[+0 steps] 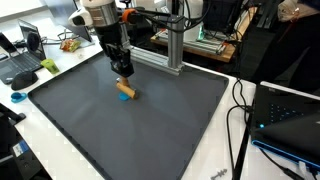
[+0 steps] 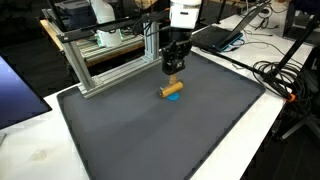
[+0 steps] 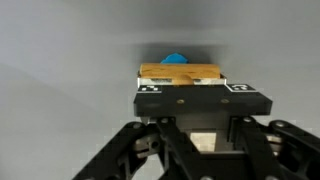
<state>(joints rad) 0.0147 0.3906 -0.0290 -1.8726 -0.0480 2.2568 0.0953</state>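
Observation:
A tan wooden block (image 3: 180, 72) lies right at my gripper's (image 3: 195, 85) fingertips in the wrist view, with a small blue piece (image 3: 175, 59) showing just beyond it. In both exterior views the gripper (image 1: 122, 76) (image 2: 173, 74) points straight down over the middle of the dark grey mat (image 1: 90, 130) (image 2: 130, 130). The wooden block (image 1: 127, 92) (image 2: 172, 88) sits directly under its tips, tilted, and the blue piece (image 1: 121, 98) (image 2: 174, 99) is against the block's lower side. The jaws are shut on the block. Whether the block is touching the mat I cannot tell.
An aluminium frame (image 1: 172, 45) (image 2: 100, 60) stands along the mat's back edge. Laptops (image 1: 285, 110) (image 2: 215, 35) and cables (image 2: 280, 75) lie on the white table around the mat. A green object (image 1: 49, 66) sits off one corner.

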